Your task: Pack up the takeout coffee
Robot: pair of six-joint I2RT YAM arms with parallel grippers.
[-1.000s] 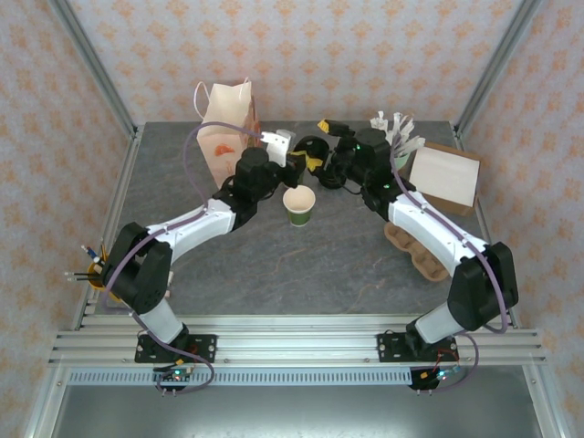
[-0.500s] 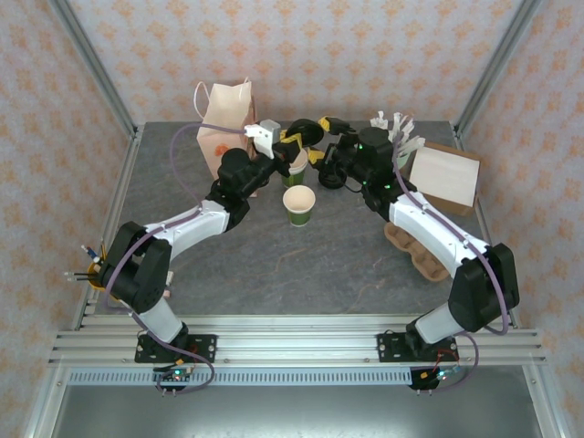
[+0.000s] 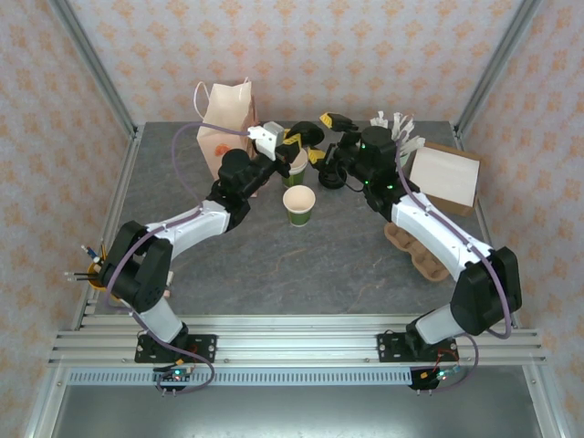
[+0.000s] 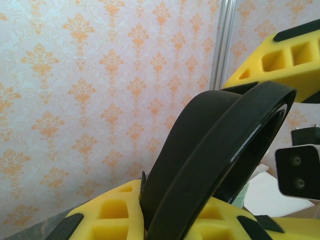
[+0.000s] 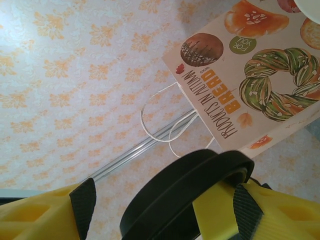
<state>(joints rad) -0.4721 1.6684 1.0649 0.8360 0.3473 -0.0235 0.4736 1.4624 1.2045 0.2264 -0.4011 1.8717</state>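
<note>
A round black lid [image 3: 308, 135] is up in the air at the back middle of the table, and my left gripper [image 3: 299, 140] is shut on it. In the left wrist view the lid [image 4: 215, 145] is clamped edge-on between the yellow fingers [image 4: 115, 215]. My right gripper [image 3: 325, 139] stands open around the same lid [image 5: 180, 185]; one pad [image 5: 82, 200] is clear of its rim. An open green-banded paper cup [image 3: 298, 203] stands without a lid on the table. A second cup [image 3: 296, 170] is partly hidden under the left gripper.
A printed paper bag [image 3: 226, 128] stands at the back left. A mint-green cup of white sticks [image 3: 394, 132] and a white box [image 3: 445, 175] are at the back right. A brown cup carrier [image 3: 415, 251] lies right of centre. A pen holder [image 3: 94, 265] sits at the left edge.
My left gripper rose with the lid held shut in it, and the lid shifted slightly up and left. The right gripper rose a little.
</note>
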